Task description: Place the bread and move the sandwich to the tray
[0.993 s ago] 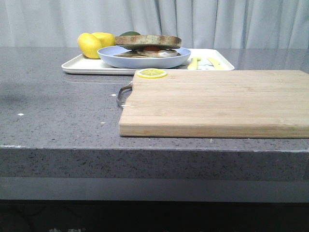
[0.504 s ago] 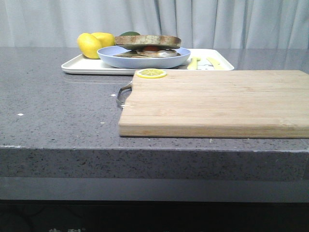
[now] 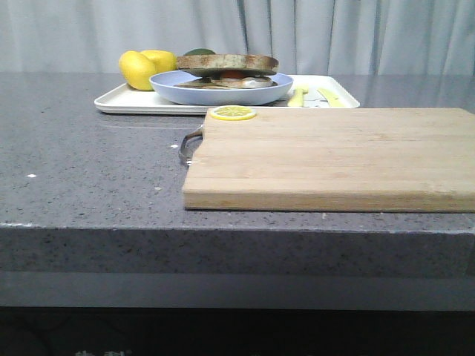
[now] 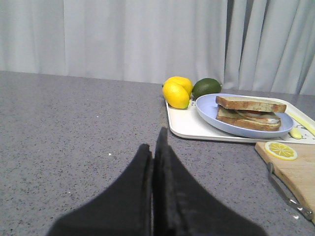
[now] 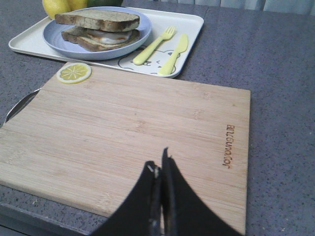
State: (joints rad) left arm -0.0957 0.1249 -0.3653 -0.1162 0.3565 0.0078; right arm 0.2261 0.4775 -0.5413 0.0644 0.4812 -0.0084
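Two grippers pressed closed, empty: left gripper (image 4: 156,147), right gripper (image 5: 159,169); sandwich (image 5: 97,28) on plate (image 5: 59,43) in tray (image 5: 189,27).

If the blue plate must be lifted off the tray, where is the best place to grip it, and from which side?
Probably the plate rim nearest the cutting board, approached from the robot's side. That edge is thin, flared and bare; the sandwich sits further in. Lemons crowd its left side, and the fork lies close on the right.
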